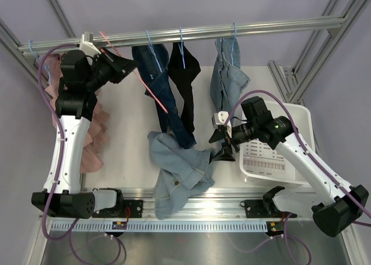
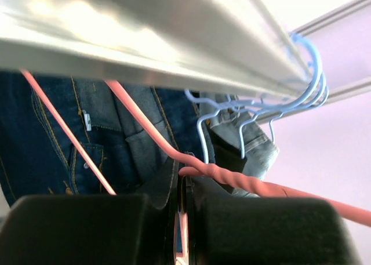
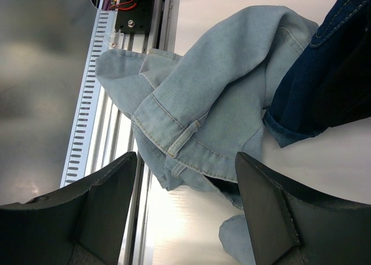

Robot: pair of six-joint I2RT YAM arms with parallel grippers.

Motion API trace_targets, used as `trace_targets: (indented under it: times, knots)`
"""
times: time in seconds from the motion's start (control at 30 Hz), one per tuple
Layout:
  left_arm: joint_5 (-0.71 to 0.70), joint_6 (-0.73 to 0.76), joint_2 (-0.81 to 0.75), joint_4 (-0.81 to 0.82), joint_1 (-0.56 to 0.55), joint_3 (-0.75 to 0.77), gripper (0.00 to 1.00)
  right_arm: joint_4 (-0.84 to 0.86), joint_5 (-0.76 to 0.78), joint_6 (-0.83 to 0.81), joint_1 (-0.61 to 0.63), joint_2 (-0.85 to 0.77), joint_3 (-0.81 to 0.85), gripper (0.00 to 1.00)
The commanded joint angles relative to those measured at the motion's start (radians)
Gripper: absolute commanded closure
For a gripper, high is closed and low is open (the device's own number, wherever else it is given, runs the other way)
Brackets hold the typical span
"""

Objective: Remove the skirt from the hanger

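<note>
Left claw (image 1: 128,68) clamps the pink hanger (image 1: 152,89) beneath the rail (image 1: 261,28); right claw (image 1: 222,144) gapes wide above the denim skirt (image 1: 174,166).

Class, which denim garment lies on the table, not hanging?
The pale blue denim skirt, crumpled at the front edge; the dark blue jeans and faded denim garment hang from the metal bar.

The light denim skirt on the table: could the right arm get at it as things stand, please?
Probably yes: the right gripper hangs open just above the light denim skirt, nothing between them; the dark jeans reach only its edge.
</note>
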Motion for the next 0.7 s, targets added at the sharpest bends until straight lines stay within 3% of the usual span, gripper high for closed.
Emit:
trace_targets:
  times: [0.0, 0.47, 0.67]
  knots:
    - [-0.026, -0.036, 0.041, 0.031, 0.011, 0.074, 1.00, -0.003, -0.028, -0.027, -0.012, -0.010, -0.002, 0.23]
    - [-0.094, -0.038, 0.085, -0.022, 0.017, 0.130, 0.94, -0.019, -0.043, -0.044, -0.024, -0.017, -0.003, 0.23]
    - [-0.097, -0.041, 0.088, -0.031, 0.019, 0.143, 0.85, -0.030, -0.046, -0.051, -0.027, -0.013, -0.002, 0.23]
